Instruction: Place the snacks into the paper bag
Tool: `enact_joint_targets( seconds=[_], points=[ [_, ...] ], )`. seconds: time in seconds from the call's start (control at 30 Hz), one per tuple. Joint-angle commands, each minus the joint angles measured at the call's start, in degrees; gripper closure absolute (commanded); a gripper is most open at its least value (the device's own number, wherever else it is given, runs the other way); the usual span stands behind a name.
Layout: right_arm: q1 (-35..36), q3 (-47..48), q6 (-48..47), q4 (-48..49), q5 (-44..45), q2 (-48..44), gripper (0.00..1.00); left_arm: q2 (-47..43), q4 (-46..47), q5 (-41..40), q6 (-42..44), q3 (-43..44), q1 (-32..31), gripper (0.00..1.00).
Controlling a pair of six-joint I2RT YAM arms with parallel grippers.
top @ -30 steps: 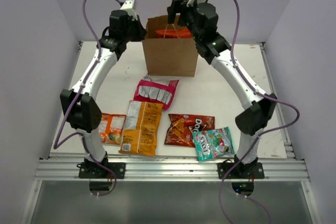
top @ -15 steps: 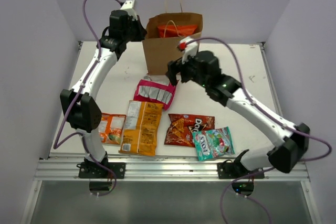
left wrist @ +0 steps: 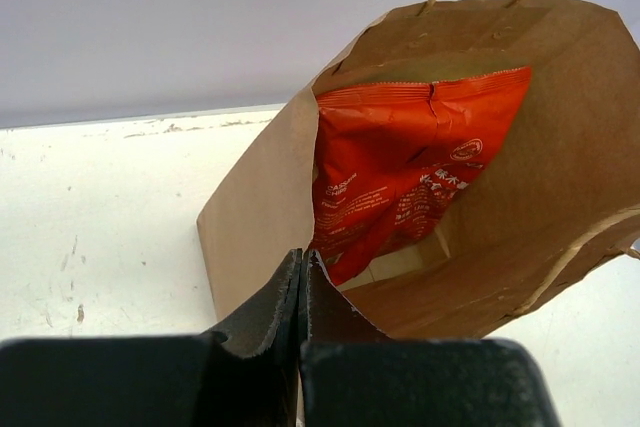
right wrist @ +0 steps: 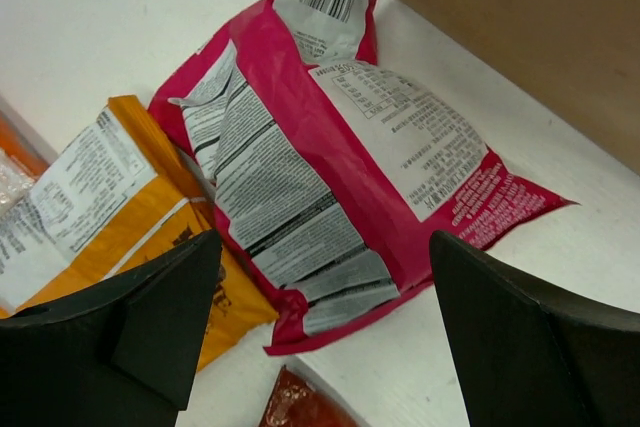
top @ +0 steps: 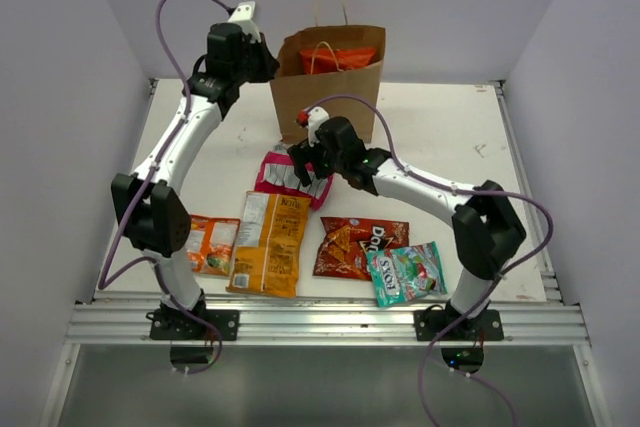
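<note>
The left gripper (left wrist: 300,265) is pinched shut on the rim of the bag (left wrist: 560,177), and a red pack (left wrist: 400,167) sits inside. The right gripper (right wrist: 320,247) hangs wide open over the pink pack (right wrist: 290,117), which lies on the table (right wrist: 100,7) by the bag.

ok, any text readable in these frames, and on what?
"Dor…": logo on dark red packet, rest unclear.
Blurred: big letters on teal packet.
Too small: barcode and fine print on pink packet; print on yellow packet.
Blurred: logo and script on red packet in bag.
</note>
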Motion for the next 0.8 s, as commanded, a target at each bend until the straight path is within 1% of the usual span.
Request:
enact_joint_targets(
  seconds=[0.0,0.2,0.27,0.3,0.33,0.4,0.43,0.47,0.57,0.63,0.7,0.77],
  points=[
    [0.2,1.8,2.0,4.8,-1.5,4.9,0.11,-2.5,-1.2,1.2,0.3,-1.5,0.3,1.00],
    [0.2,0.2,2.9,6.4,0.0,10.0,0.12,-2.1,-0.5,1.8,0.8,-1.6,0.3,1.00],
    [0.2,0.2,3.0,6.1,0.5,11.9,0.15,-1.3,0.2,2.2,0.9,-1.3,0.3,1.00],
    [0.2,0.4,3.0,6.0,0.9,12.4,0.18,-0.8,0.2,2.3,0.8,-1.0,0.3,1.00],
    [0.2,0.7,3.0,5.6,0.9,13.0,0.41,-0.6,0.2,2.4,0.8,-0.8,0.3,1.00],
    [0.2,2.1,2.9,3.3,0.6,14.3,0.57,0.3,0.2,2.7,0.7,-0.1,0.3,1.00],
    [0.2,2.4,2.9,2.1,0.4,14.5,0.74,0.7,0.2,2.8,0.7,0.1,0.3,1.00],
    [0.2,2.5,2.8,1.9,0.4,14.9,0.79,0.9,0.2,2.9,0.7,0.6,0.3,1.00],
    [0.3,2.3,2.7,0.8,-0.4,16.5,0.86,1.5,0.2,3.0,0.5,1.3,0.4,1.00],
    [0.2,3.1,2.4,-1.3,-0.4,17.0,1.00,2.1,0.2,3.6,0.2,1.6,0.6,1.00],
    [0.3,3.7,1.3,-2.4,0.3,15.1,1.00,2.2,0.3,4.1,-0.2,2.0,1.1,1.00],
    [0.3,5.0,-0.2,-6.4,1.8,11.9,1.00,2.4,0.5,4.5,-0.4,2.2,1.3,1.00]
  ],
)
